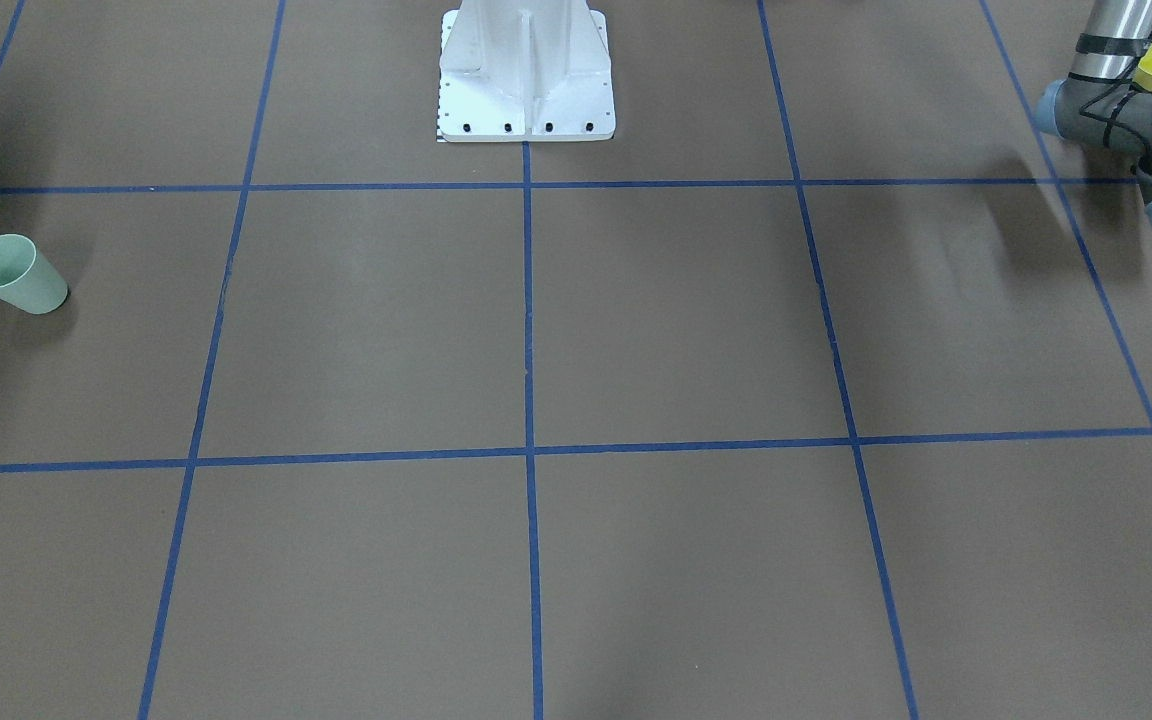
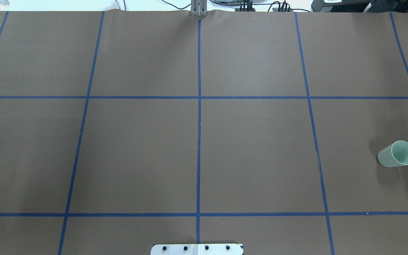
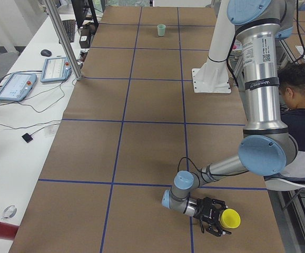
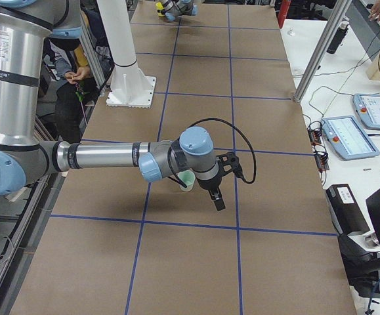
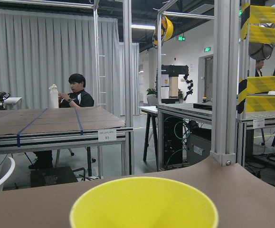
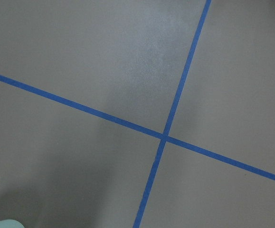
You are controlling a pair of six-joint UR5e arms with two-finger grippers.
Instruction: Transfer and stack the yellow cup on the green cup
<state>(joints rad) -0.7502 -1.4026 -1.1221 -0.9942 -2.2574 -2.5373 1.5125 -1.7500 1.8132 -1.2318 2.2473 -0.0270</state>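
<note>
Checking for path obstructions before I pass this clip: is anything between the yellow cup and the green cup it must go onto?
Nothing visible lies on the table between the yellow cup and the green cup. The white pedestal stands just beside that line, and the right arm hangs near the green cup.

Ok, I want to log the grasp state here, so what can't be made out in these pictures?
Whether the left gripper holds the yellow cup: shown small in the exterior left view; the left wrist view shows the cup large, but not the fingers.
Whether the right gripper is open: exterior right only, its wrist partly covers it.
The green cup: half hidden behind that wrist there.
Overhead: both arms out of frame.
</note>
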